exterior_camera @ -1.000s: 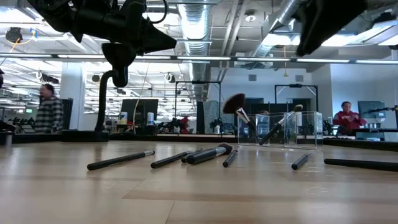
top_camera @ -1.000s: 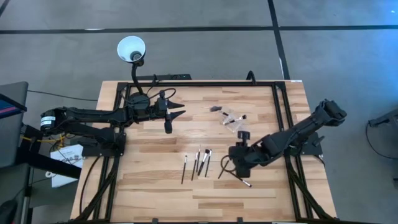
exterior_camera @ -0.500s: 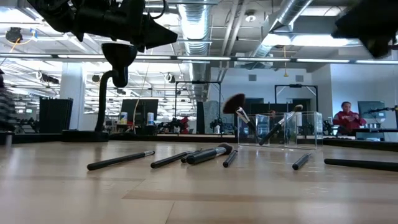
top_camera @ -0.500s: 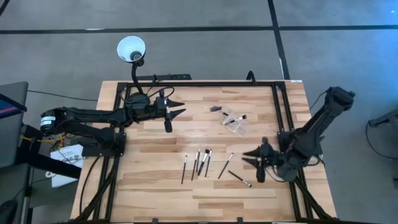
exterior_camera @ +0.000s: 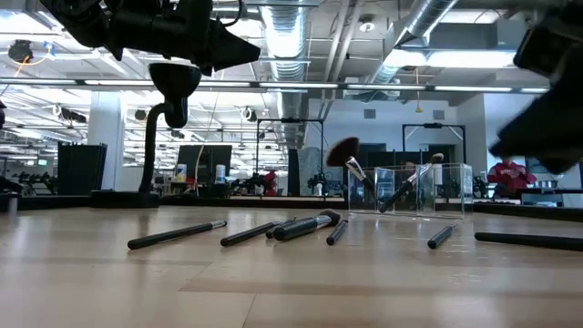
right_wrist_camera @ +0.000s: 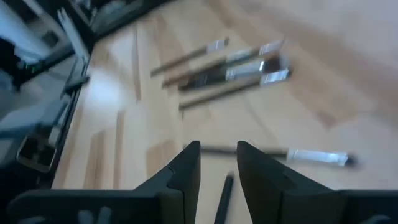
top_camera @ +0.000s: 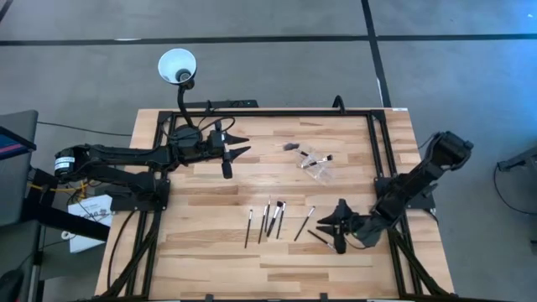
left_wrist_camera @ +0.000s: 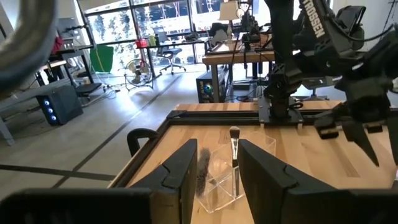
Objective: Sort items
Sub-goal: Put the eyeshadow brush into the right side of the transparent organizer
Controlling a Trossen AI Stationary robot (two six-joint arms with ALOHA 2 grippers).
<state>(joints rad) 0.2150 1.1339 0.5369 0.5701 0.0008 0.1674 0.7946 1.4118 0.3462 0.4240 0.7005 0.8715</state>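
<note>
While the left tool (top_camera: 239, 144) hangs above the far left part of the wooden tabletop (top_camera: 218, 260), its fingers (left_wrist_camera: 186, 165) parted with a clear gap and nothing between them, the right tool (top_camera: 331, 226) sits low over the near right part, its two fingers (right_wrist_camera: 186, 165) likewise apart and empty.

Seen from above, five makeup brushes (top_camera: 267, 220) lie side by side in a tight group near the middle of the tabletop, handles toward the near edge. Just to their right lies a sixth brush (top_camera: 304, 223) at a slant. A seventh brush (top_camera: 320, 237) lies just beside the right tool; in the right wrist view its dark handle (right_wrist_camera: 221, 202) shows between the parted fingers, and the slanted brush lies crosswise just beyond the fingertips. The tool touches neither.

Farther back, well apart from both tools, a small clear plastic holder (top_camera: 317, 164) holds more brushes, among them a fan-shaped brush (exterior_camera: 344, 155) that leans out of it. A black gooseneck lamp with a white shade (top_camera: 177, 65) stands at the far left corner.
</note>
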